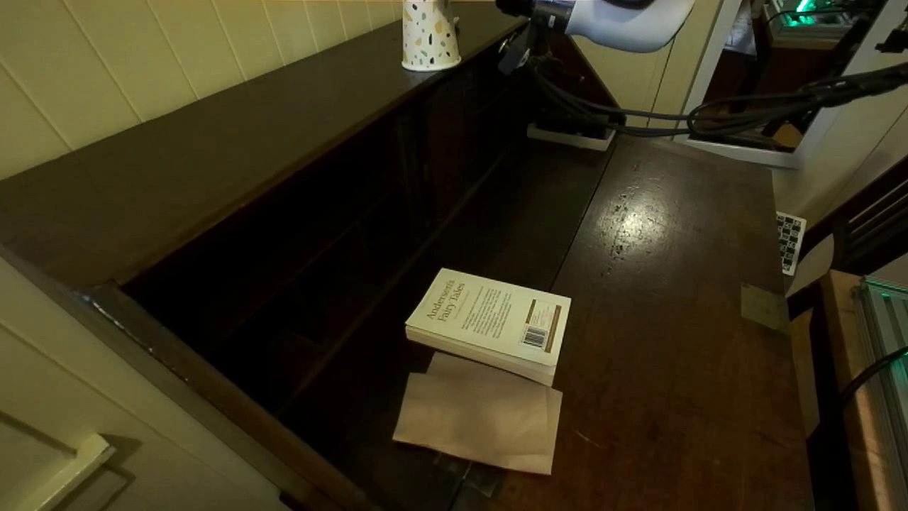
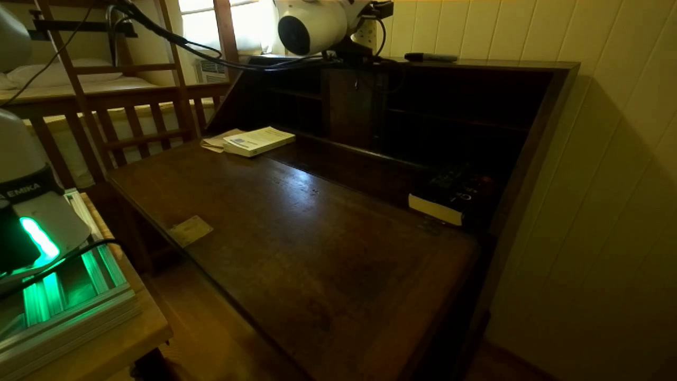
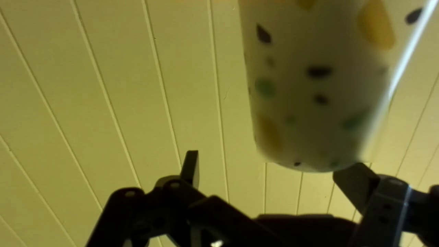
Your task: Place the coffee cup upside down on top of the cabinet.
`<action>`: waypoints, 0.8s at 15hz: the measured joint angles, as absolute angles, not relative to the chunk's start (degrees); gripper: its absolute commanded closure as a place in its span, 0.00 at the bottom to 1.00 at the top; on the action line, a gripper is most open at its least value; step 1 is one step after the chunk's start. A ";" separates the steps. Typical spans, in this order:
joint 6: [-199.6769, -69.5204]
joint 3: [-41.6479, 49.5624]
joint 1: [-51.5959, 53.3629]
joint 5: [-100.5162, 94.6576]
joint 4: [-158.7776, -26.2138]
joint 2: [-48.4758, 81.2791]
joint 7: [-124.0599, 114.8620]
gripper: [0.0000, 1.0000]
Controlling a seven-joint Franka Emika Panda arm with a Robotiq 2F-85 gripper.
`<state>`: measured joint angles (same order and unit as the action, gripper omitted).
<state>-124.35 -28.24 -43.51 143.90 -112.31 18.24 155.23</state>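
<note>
Cup (image 1: pixel 430 39), one: rim down atop cabinet (image 1: pixel 234 135), presumably its intended resting place; jaws wide apart, gripping nothing, likely for release.

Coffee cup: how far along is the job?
Done: the coffee cup stands rim-down on top of the cabinet. In hand: nothing gripped; in the wrist view the gripper is open, though one finger may touch the cup. Left: probably just backing the arm clear.
</note>
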 measured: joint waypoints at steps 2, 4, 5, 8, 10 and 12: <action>-124.75 -28.51 -43.37 143.90 -112.39 17.70 154.93 0.00; -125.68 -28.71 -43.21 143.90 -112.39 17.02 154.89 0.00; -126.14 -28.76 -43.18 143.90 -112.39 16.69 154.88 0.00; -127.72 -28.76 -43.19 143.90 -112.39 15.56 154.80 0.00; -128.65 -26.34 -41.11 143.90 -112.40 14.40 154.44 0.00; -128.69 -17.46 -33.27 143.32 -112.41 12.70 152.50 0.00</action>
